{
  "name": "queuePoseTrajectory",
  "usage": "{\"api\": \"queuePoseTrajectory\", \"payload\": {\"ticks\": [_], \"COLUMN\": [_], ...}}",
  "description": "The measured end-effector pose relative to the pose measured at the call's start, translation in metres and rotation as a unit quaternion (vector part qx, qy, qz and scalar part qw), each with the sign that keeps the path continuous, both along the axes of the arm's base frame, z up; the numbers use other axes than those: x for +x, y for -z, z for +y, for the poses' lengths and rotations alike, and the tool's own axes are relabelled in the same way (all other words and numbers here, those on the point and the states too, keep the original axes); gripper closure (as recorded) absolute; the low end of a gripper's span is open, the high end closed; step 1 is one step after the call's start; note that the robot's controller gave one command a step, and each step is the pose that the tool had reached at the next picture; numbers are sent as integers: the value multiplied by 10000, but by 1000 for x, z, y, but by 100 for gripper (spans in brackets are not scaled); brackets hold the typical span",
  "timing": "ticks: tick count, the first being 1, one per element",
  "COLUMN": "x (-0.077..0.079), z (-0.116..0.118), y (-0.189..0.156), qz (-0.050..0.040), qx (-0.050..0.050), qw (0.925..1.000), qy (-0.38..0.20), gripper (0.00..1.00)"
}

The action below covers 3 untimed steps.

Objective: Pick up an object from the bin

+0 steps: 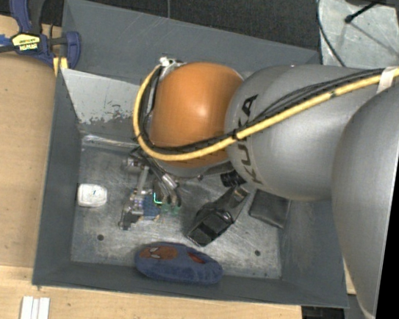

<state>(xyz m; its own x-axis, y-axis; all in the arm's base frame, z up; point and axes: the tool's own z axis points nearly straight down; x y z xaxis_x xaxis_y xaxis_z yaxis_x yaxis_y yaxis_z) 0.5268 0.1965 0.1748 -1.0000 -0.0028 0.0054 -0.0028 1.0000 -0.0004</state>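
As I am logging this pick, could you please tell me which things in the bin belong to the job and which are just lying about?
In the job: gripper, low in the middle of the bin; small blue-green thing close beside it.
Lying about: white block, black chunky thing, dark grey flat piece, blue oval thing.

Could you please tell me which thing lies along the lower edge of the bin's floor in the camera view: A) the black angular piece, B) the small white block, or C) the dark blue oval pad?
C: the dark blue oval pad lies along the lower edge of the bin floor, whereas the small white block sits at the view's left and the black angular piece lies just right of the gripper.
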Motion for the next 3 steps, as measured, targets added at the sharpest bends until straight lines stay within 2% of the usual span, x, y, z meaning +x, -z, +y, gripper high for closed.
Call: {"api": "queuePoseTrajectory", "payload": {"ticks": [1, 2, 3], "x": [0, 53, 45], "z": [-88, -75, -83], "y": [85, 66, 96], "qz": [-267, -81, -27], "qx": [41, 10, 8], "qw": [9879, 9889, 9767], "qy": [-1530, -1482, -2146], "gripper": [0, 0, 0]}}
